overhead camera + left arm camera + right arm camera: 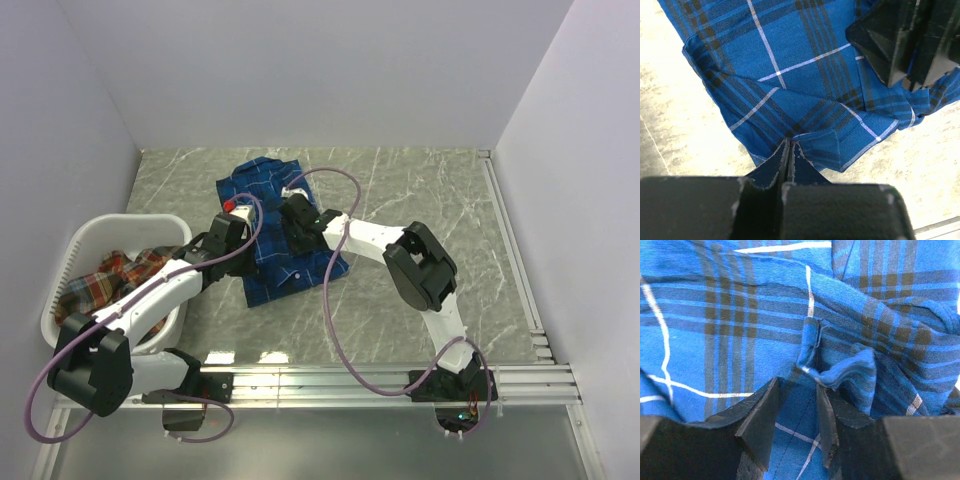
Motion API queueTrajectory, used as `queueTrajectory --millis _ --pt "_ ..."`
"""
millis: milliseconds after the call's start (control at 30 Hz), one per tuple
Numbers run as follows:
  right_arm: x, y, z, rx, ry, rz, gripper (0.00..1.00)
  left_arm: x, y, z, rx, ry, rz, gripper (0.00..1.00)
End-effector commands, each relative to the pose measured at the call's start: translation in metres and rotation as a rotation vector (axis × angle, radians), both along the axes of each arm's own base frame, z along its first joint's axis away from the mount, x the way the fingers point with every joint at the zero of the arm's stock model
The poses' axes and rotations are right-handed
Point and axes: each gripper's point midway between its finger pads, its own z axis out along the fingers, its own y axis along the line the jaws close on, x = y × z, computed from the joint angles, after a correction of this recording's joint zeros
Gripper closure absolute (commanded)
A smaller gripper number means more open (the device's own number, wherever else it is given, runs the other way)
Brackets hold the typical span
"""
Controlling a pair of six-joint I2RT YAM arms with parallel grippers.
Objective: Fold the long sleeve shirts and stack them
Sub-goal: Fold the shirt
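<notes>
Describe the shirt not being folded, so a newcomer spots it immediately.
Find the white laundry basket at the left edge of the table. Crumpled inside it lies the red-orange plaid shirt; the blue plaid shirt lies outside it, on the marble.

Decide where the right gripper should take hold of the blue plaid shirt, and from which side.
Likely the raised ridge on the blue shirt, ahead of the right gripper, approached from above. It stands proud of the flat cloth and lines up with the gap between the open jaws, so they could close across it.

Blue plaid shirt (pixel 275 265) lies partly folded; red-orange shirt (pixel 120 275) crumpled in basket (pixel 130 222)
</notes>
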Motion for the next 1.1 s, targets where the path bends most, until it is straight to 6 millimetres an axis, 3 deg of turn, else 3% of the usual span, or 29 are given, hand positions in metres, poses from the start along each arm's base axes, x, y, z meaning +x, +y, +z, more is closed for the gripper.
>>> queueTrajectory --millis 0,100,233,300,700,1067 --pt "0.006 0.002 0.006 -0.009 -0.015 -0.043 0.59 0.011 -0.003 0.01 -0.013 -0.043 0.015 1.0" --pt "0.007 0.002 0.011 -0.004 -0.028 -0.042 0.67 0.011 -0.003 0.008 -0.009 -0.038 0.014 1.0" --pt "0.006 0.003 0.028 0.029 -0.063 -0.018 0.96 0.012 -0.003 0.008 -0.008 -0.038 0.015 0.99" --pt "0.006 0.004 0.033 0.044 -0.076 -0.006 1.0 0.011 -0.003 0.007 -0.005 -0.034 0.016 0.99" --pt "-0.008 0.018 0.079 0.19 -0.17 0.13 1.0 0.011 -0.002 0.004 0.001 -0.027 0.018 0.99" --pt "-0.031 0.05 0.069 0.279 -0.097 0.332 0.92 0.011 -0.003 0.004 -0.001 -0.028 0.018 0.99"
